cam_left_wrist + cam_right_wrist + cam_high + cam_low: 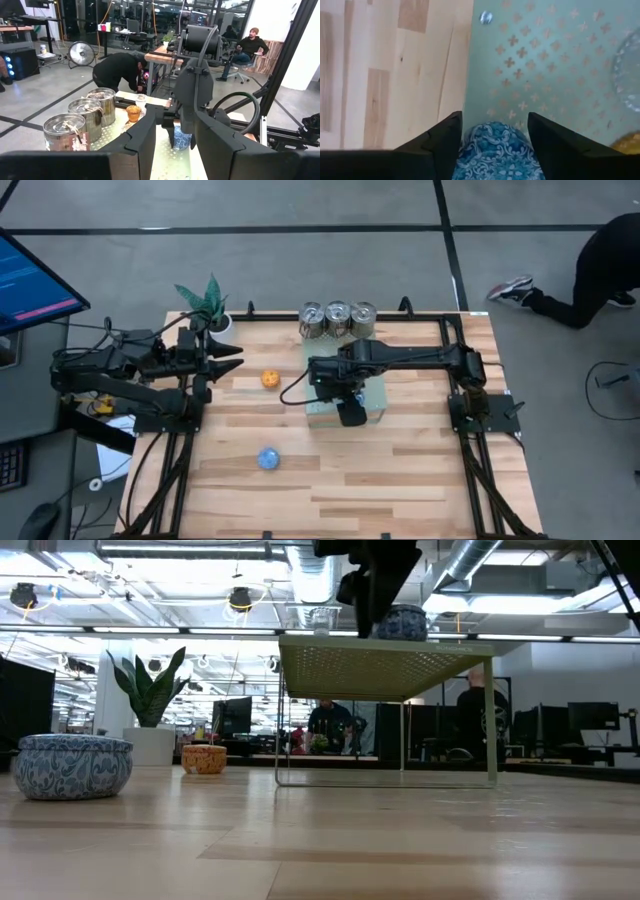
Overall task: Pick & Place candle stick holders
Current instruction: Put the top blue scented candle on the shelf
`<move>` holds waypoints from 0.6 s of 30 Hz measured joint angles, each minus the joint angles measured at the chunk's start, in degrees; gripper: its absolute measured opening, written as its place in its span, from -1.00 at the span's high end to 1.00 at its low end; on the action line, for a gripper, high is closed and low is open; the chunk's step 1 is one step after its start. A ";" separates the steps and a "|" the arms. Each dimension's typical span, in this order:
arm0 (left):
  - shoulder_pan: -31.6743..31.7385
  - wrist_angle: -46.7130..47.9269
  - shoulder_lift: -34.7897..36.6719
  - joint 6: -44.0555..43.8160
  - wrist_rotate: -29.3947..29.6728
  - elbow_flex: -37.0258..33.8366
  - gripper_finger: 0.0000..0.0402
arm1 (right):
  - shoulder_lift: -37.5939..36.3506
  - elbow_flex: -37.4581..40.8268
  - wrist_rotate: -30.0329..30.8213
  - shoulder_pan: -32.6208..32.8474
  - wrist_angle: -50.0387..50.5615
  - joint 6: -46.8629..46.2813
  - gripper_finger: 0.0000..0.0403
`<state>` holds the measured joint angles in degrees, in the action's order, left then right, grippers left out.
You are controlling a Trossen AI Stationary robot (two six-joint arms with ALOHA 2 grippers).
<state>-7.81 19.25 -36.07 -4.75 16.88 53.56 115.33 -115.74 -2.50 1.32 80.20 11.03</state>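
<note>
Right arm reaches across the pale-green perforated block (375,402); left arm waits at the table's 9 o'clock edge.

The right gripper (494,131) points straight down over the block's 5 o'clock edge, its fingers (440,140) parted around a blue candle stick holder (499,152) resting there; whether they press it, I cannot tell. The left gripper (225,358) lies level, slightly open, empty. Three silver holders (338,318) line the 12 o'clock edge; an orange holder (269,379) and another blue one (268,458) sit on the table (400,480).
</note>
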 joint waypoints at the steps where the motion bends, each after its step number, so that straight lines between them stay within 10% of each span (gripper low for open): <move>1: 0.00 0.00 -0.02 0.00 0.00 0.00 0.35 | 0.00 0.00 0.00 0.00 0.63 0.04 -0.05; 18: 0.00 0.00 0.00 0.00 0.00 0.00 0.35 | 0.00 0.00 0.65 -0.37 5.30 0.03 0.42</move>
<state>-7.81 19.25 -36.07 -4.75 16.88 53.56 115.33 -115.74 -1.85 0.95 85.50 11.06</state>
